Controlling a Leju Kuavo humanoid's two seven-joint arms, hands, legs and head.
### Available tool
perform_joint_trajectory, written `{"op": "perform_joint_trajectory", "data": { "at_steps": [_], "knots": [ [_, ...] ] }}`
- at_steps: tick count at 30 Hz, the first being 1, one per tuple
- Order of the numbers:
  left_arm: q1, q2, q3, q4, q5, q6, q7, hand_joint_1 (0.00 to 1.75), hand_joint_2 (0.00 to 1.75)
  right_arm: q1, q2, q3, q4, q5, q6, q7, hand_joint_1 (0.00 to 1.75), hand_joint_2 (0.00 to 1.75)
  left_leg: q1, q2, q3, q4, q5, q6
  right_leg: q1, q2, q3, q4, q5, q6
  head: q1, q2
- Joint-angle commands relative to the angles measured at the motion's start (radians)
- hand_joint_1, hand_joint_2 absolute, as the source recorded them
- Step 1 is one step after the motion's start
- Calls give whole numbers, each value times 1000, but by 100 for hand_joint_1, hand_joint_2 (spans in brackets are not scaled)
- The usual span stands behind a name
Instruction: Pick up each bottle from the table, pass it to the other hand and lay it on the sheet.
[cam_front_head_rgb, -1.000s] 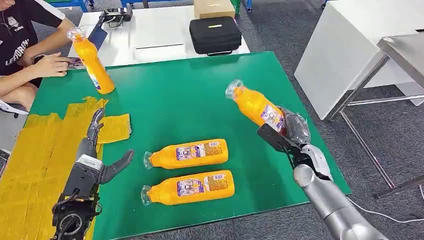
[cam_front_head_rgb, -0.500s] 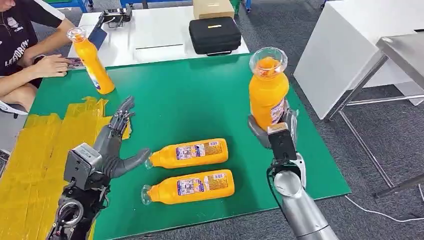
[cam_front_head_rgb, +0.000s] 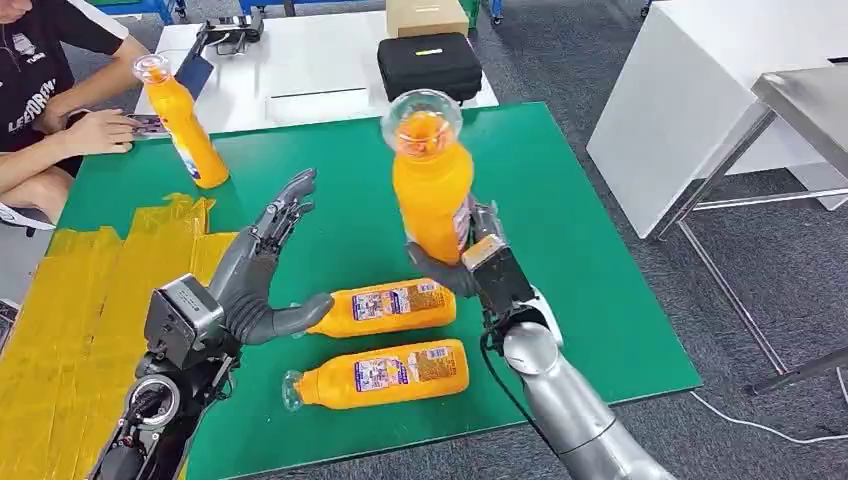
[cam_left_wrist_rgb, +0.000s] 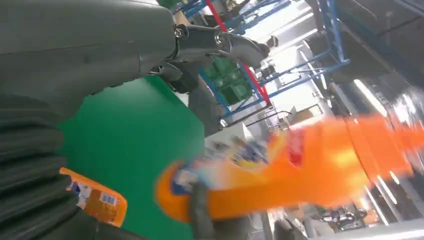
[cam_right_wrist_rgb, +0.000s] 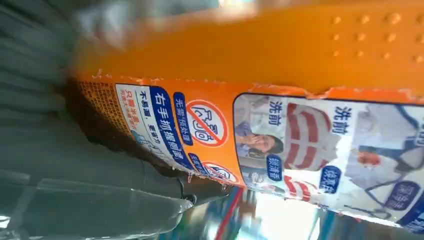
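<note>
Right hand (cam_front_head_rgb: 480, 262) grips an orange bottle (cam_front_head_rgb: 432, 185) by its lower end, holding it upright above the green table (cam_front_head_rgb: 560, 230), clear cap toward the camera. In the right wrist view the bottle's label (cam_right_wrist_rgb: 280, 145) sits right against the palm. Left hand (cam_front_head_rgb: 262, 270) is raised just left of the held bottle, holding nothing, fingers spread and thumb pointing toward it, not touching. In the left wrist view the held bottle is a blurred orange shape past the thumb (cam_left_wrist_rgb: 215, 42). Two more bottles lie on their sides on the table: one (cam_front_head_rgb: 380, 306) just under the hands, another (cam_front_head_rgb: 378, 374) nearer the table edge. A fourth bottle (cam_front_head_rgb: 183, 122) stands tilted at the far left. The yellow sheet (cam_front_head_rgb: 90, 290) covers the table's left side with no bottle on it. A person (cam_front_head_rgb: 50, 100) sits at the far left corner. A black case (cam_front_head_rgb: 430, 68) rests on the white table behind.
</note>
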Motion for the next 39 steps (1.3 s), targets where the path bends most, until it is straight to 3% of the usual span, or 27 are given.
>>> {"op": "perform_joint_trajectory", "data": {
  "at_steps": [1,8,10,11,18,24,28,31,37,38,39],
  "knots": [
    [-65,23,-41,36,-7,13,5,0,175,-125,9,163,118,-30,114,3,175,175,0,1,3,0,-1,-1,0,4,3,0,-1,-2,0,0],
    [-58,15,-29,61,-3,27,-9,0,175,-181,16,268,156,10,204,18,175,175,0,4,5,-1,-2,-1,-1,8,4,0,-1,-2,0,0],
    [-58,15,-29,61,-3,27,-9,0,175,-181,16,268,156,10,204,18,175,175,0,1,2,-1,0,-1,0,3,2,0,-1,-1,0,0],
    [-58,15,-29,61,-3,27,-9,0,175,-181,16,268,156,10,204,18,175,175,0,2,8,-1,-2,-2,-1,7,7,0,-3,-3,0,0],
    [-60,14,-30,61,-3,27,-9,0,175,-181,15,268,159,9,205,18,175,175,0,1,2,0,0,-1,0,3,2,0,-1,-1,0,0],
    [-60,14,-30,61,-3,27,-9,0,175,-181,15,268,159,9,205,18,175,175,0,2,7,-1,-2,-2,-1,6,6,0,-3,-3,0,0],
    [-60,13,-29,63,-3,28,-9,0,175,-184,14,273,164,2,228,12,175,175,0,1,2,0,0,0,0,2,2,0,-1,-1,0,0],
    [-49,11,-26,64,-12,37,-18,0,175,-196,11,299,174,34,262,-10,175,175,0,2,8,-1,-3,-2,-1,7,8,-1,-3,-3,0,0],
    [-44,2,-24,70,-21,44,-24,0,175,-183,21,299,186,61,263,-27,175,175,0,1,3,-1,-1,-1,0,3,3,0,-1,-1,0,0],
    [-40,1,-20,65,-23,52,-29,59,175,-175,17,298,168,65,261,-31,175,175,0,2,5,-1,-1,-1,-1,5,5,-1,-2,-2,0,0],
    [-38,0,-17,63,-23,56,-33,175,175,-171,15,298,159,65,261,-30,175,175,0,2,6,-1,-1,-1,-1,5,5,-1,-2,-2,0,0]
  ]
}}
